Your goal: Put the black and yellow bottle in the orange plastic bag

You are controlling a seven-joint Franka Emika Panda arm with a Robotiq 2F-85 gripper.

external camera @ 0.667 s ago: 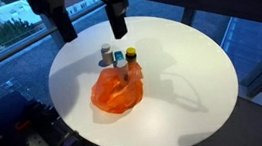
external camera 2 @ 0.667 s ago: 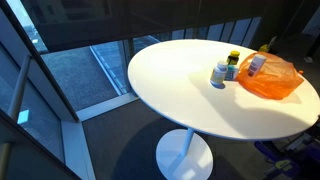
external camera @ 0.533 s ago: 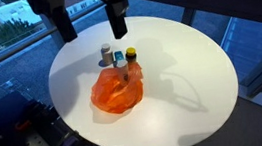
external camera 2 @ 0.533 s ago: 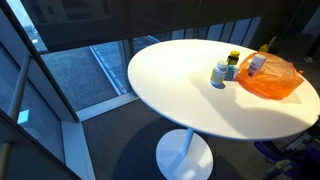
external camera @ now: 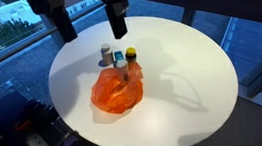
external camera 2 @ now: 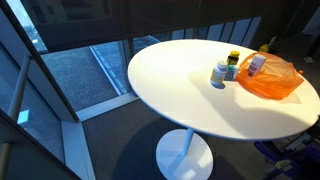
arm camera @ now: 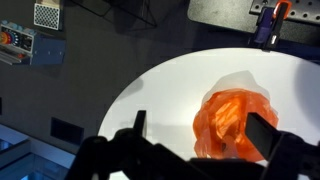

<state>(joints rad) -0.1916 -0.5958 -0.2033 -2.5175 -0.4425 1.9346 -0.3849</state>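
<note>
tool point(external camera: 118, 31) high over table point(external camera: 195, 60), jaws spread

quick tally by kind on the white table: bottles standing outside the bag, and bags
bottles: 2 (grey-capped, black and yellow)
bag: 1
total: 3

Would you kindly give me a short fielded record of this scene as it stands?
surface: round white table
target: black and yellow bottle, upright on the table, outside the bag
container: orange plastic bag, lying on the table next to the bottles
other items: blue box, grey-capped bottle
gripper: gripper open, above the table, holding nothing
task state: bottle not yet in the bag
</note>
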